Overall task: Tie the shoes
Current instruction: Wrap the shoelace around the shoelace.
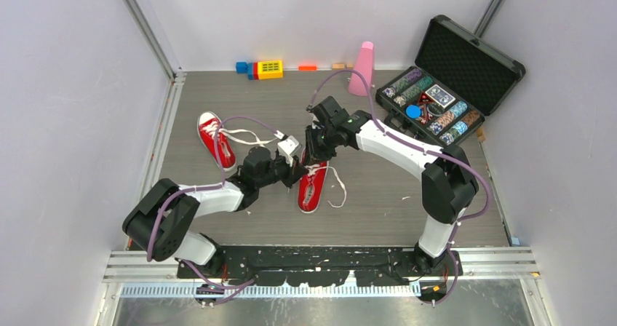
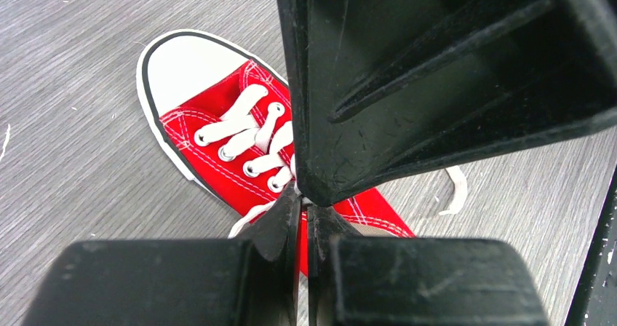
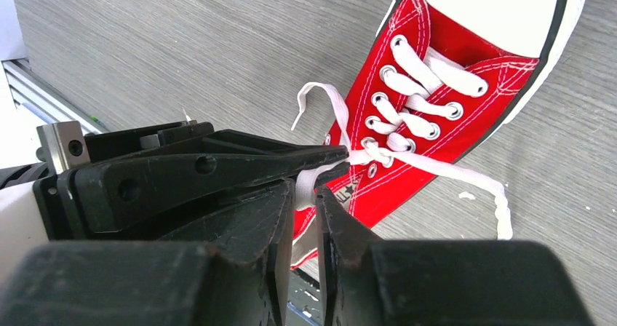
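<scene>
Well, both arms are meeting over the near shoe [image 1: 311,188], which is lying in the middle of the table [image 1: 407,209]. The other shoe [image 1: 216,138] is sitting well apart at the far left, its laces trailing.

The right gripper [image 3: 305,188] is holding its jaws narrow, and a white lace [image 3: 436,164] is running from the crossing [image 3: 375,151] straight into the gap, seemingly pinched there. The left gripper [image 2: 304,213] is pressing its jaws shut just beside that crossing. I cannot tell whether a strand is caught in them.

To my eye the crowding is asking for trouble. The two sets of fingers are working almost touching, so any pull is risking a knock between them. If the right jaws are slackening at all, the lace is likely slipping free and the crossing loosening. A hard tug is just as likely dragging the light shoe along as tightening anything. The loose end [image 3: 502,209], lying to the shoe's right, is inviting a snag.
</scene>
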Controlling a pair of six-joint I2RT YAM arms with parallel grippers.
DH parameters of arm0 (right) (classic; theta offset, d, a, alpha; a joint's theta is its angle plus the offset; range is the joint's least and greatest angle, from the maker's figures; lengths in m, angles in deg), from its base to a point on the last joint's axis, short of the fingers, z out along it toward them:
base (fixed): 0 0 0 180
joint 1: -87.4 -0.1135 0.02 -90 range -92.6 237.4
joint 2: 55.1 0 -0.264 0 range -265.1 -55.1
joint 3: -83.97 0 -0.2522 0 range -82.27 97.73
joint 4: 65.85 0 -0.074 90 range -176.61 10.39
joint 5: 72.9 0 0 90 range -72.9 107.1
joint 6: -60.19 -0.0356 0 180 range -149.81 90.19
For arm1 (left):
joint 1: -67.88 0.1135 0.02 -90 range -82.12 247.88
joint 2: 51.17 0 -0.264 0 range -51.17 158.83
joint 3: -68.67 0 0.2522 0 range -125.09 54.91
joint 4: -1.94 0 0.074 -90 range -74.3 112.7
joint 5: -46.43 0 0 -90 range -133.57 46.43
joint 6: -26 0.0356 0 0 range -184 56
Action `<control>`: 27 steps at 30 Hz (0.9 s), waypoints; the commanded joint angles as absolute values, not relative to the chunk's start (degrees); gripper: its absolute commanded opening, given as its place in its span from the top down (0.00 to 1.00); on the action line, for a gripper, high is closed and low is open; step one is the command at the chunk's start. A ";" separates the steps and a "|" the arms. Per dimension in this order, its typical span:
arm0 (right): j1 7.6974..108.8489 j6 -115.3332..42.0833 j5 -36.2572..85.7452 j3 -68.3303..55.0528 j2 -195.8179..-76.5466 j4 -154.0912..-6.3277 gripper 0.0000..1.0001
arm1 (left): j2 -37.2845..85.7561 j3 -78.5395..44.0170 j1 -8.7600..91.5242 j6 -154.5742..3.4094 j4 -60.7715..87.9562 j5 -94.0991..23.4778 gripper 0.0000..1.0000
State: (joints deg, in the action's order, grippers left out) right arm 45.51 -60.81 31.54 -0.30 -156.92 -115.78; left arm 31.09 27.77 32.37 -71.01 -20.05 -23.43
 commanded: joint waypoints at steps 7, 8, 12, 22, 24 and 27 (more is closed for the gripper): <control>45.18 -61.63 32.58 0.00 -153.25 -115.83 0.92 | 29.65 26.00 32.70 -69.89 -21.99 -23.18 1.00; 45.15 -61.63 32.58 0.04 -153.25 -115.83 0.97 | 29.61 25.99 32.65 -69.83 -21.96 -23.16 0.99; 45.22 -61.66 32.31 0.17 -153.20 -115.91 1.00 | 28.56 26.65 32.65 -69.41 -21.70 -23.52 0.78; 45.39 -61.81 34.14 0.91 -154.06 -115.99 1.00 | 24.70 32.17 32.80 -66.39 -29.72 -27.70 0.27; 45.39 -61.73 34.68 1.27 -154.21 -116.32 1.00 | 25.72 31.09 32.89 -65.28 -28.98 -25.86 0.27; 45.43 -60.71 34.88 2.10 -154.51 -117.59 1.00 | 28.20 29.44 33.12 -64.27 -28.79 -22.28 0.28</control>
